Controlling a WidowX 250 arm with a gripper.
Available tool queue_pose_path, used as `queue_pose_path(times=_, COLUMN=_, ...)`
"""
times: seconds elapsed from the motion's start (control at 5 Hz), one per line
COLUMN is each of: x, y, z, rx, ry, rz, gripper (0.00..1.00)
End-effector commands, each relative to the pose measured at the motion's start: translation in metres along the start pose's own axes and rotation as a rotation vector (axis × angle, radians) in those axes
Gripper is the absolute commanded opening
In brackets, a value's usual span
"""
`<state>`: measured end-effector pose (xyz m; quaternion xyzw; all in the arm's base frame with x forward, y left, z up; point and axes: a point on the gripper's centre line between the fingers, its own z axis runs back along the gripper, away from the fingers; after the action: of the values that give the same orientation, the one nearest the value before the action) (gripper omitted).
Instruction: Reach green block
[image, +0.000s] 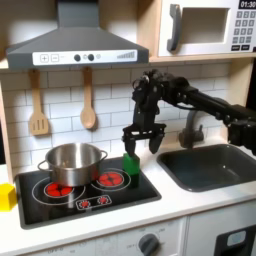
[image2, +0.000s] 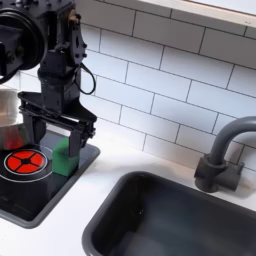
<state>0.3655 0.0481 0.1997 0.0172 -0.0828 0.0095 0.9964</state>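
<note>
- The black robot gripper (image: 141, 141) (image2: 58, 137) hangs over the back right corner of the toy cooktop, its jaws spread wide and released, grasping nothing.
- In the second exterior view the two black fingers (image2: 86, 142) point down on either side of a gap, and the small bright green matte cube (image2: 62, 157) sits low in that gap, on the cooktop surface; whether either finger touches it cannot be told.
- In the first exterior view the green cube (image: 130, 162) rests on the cooktop just below the jaws, at the first exterior view's right edge of the right-hand red burner ring.
- The black glass-look cooktop with red burner rings (image: 110, 198) (image2: 42, 190) lies flat on the pale counter (image: 185, 205) (image2: 110, 160).
- A shiny round steel pot (image: 70, 163) stands on the burner at the first exterior view's left, well apart from the green cube; its rim (image2: 6, 112) shows at the second exterior view's left edge.
- A small yellow block (image: 7, 196) sits on the counter at the first exterior view's far left, beside the cooktop.
- The dark grey sink basin (image: 215, 166) (image2: 180, 220) and its curved grey faucet (image: 192, 128) (image2: 222, 160) lie to the right of the cooktop in both exterior views.
- Two wooden utensils (image: 88, 105) hang on the white tiled wall under the grey range hood (image: 75, 40).
</note>
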Motion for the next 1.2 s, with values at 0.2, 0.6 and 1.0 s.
queue_pose_path(times=0.2, x=0.005, y=0.002, z=-0.014, rx=0.004, ry=0.027, rz=0.004, gripper=1.00)
queue_pose_path(times=0.6, x=0.014, y=0.002, z=-0.021, rx=0.000, ry=0.032, rz=0.006, gripper=1.00)
queue_pose_path(times=1.0, x=0.013, y=0.003, z=-0.030, rx=-0.003, ry=0.050, rz=0.001, gripper=1.00)
